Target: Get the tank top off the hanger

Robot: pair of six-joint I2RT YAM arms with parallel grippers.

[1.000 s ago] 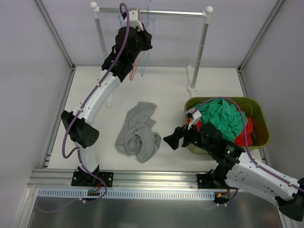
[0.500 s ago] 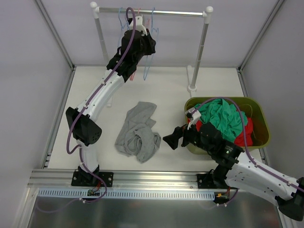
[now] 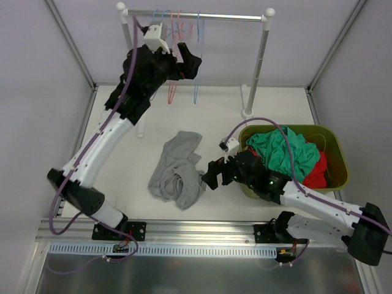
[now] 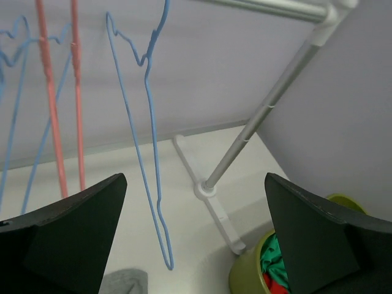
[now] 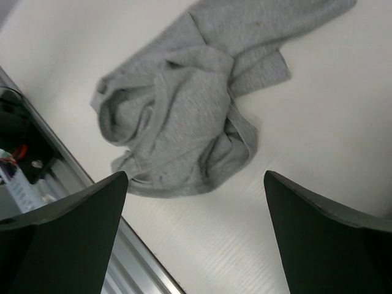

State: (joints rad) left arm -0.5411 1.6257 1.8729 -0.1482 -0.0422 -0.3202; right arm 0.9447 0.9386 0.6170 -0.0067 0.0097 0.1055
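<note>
We see the gray tank top (image 3: 177,171) off the rack, lying crumpled on the white tabletop (image 3: 214,116), roughly in the middle, between the two arms. Up at the back, the left arm is stretched high toward the rail (image 3: 202,16), and its left fingers (image 4: 67,233) are spread wide with nothing between them. Through that gap, the wrist camera gives us a bare blue hanger (image 4: 153,144) dangling from the rail, with red hangers (image 4: 52,104) just beside it on the left, all of them carrying no cloth.

Down on the right, the right arm reaches in low from beside the green basket (image 3: 339,160), which is heaped with green and red clothing. The right fingers (image 5: 61,233) are parted too, holding nothing, and they hover just beside the tank top's right edge. From that wrist camera we look straight down onto the rumpled gray fabric, its folds bunched and one strap looping out toward the bare tabletop.
</note>
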